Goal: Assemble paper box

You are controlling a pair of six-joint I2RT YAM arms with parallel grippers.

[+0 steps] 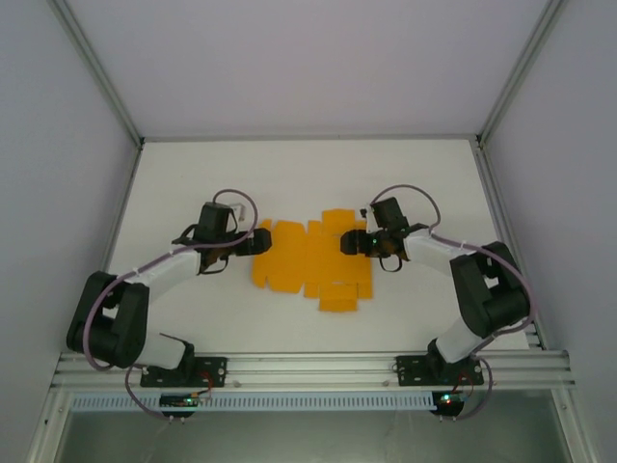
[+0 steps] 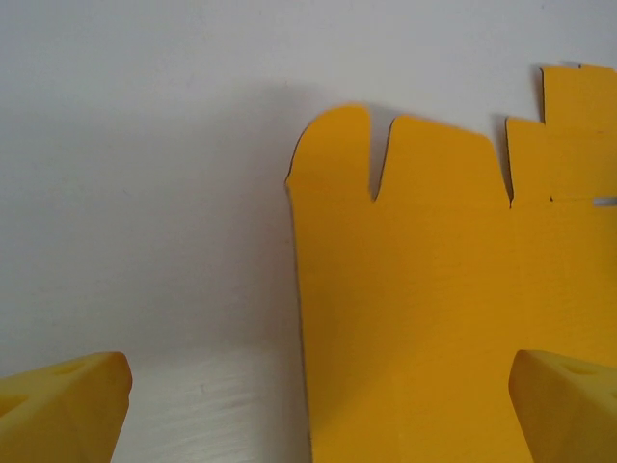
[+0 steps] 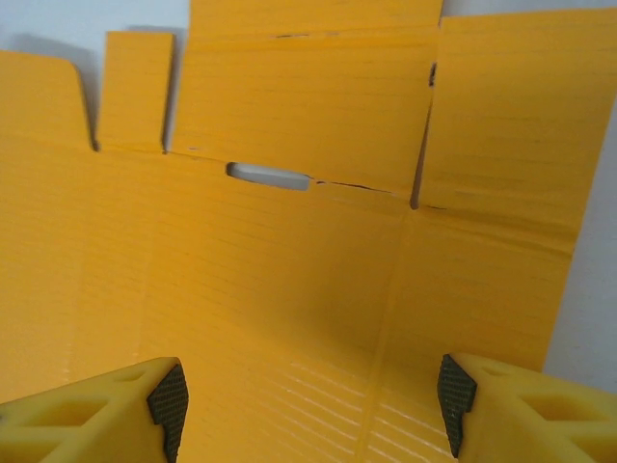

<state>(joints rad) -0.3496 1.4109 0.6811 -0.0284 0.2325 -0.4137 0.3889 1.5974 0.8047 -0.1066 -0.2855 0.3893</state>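
1. While the paper box [image 1: 310, 258] lay unfolded on the counter [image 1: 193, 183], claws flanked it.
2. The left claw [image 1: 256, 241] gaped wide at its left edge, empty.
3. The right claw [image 1: 345, 243] hung open over its right side, empty.

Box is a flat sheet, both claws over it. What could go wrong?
1. The sheet lies flat on the table; the right claw, jaws apart above it, may slide or crumple it instead of lifting a flap.
2. The left claw straddles the sheet's edge, so a push could shift it.
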